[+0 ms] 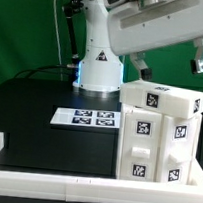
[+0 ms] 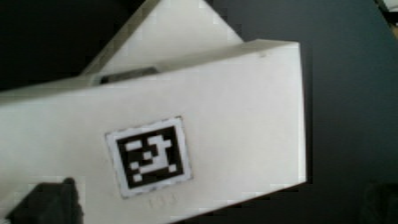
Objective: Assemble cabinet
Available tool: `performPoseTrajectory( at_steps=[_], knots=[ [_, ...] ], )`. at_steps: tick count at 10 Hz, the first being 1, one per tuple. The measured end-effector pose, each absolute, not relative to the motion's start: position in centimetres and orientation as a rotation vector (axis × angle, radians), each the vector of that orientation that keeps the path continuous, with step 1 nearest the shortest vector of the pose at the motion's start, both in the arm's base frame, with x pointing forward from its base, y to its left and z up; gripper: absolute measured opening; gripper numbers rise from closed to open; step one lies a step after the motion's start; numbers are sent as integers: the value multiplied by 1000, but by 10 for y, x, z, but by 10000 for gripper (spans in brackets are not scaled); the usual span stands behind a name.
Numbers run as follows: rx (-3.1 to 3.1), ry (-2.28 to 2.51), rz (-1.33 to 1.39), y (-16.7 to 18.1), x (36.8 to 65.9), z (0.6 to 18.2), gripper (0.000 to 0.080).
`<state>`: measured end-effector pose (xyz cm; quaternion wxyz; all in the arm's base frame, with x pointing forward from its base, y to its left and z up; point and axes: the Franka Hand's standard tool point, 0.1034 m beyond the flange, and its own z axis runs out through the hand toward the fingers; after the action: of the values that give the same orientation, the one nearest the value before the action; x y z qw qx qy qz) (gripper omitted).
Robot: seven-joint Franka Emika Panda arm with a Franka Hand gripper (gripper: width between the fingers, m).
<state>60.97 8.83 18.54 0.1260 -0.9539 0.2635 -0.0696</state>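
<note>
Marker board (image 1: pixel 90 117): flat on the black table (image 1: pixel 33 118), at 9 o'clock from the cabinet; four tags showing
Robot base (image 1: pixel 98 71): at 12 o'clock from the marker board
Cabinet (image 1: pixel 159 132): white tagged blocks stacked on the exterior view's right, against the white rail (image 1: pixel 43 169); wrist view shows one tagged panel (image 2: pixel 169 125)
Gripper (image 1: pixel 139 65): above the cabinet at 12 o'clock; fingers spread fully open

You've got the cabinet (image 1: pixel 159 133) standing on the table (image 1: pixel 29 108) at the exterior view's right, near the front rail (image 1: pixel 42 172). The marker board (image 1: pixel 86 117) lies flat to its left, arm base (image 1: pixel 97 74) behind the board.
</note>
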Motion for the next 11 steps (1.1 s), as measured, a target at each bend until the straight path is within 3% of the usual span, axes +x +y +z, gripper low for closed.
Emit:
performPoseTrajectory(
  at_steps=[6,11],
  knots=[
    [-2952,128,-225,89,611,184,797],
    [-2952,-880,-243,84,609,175,797]
  ],
)
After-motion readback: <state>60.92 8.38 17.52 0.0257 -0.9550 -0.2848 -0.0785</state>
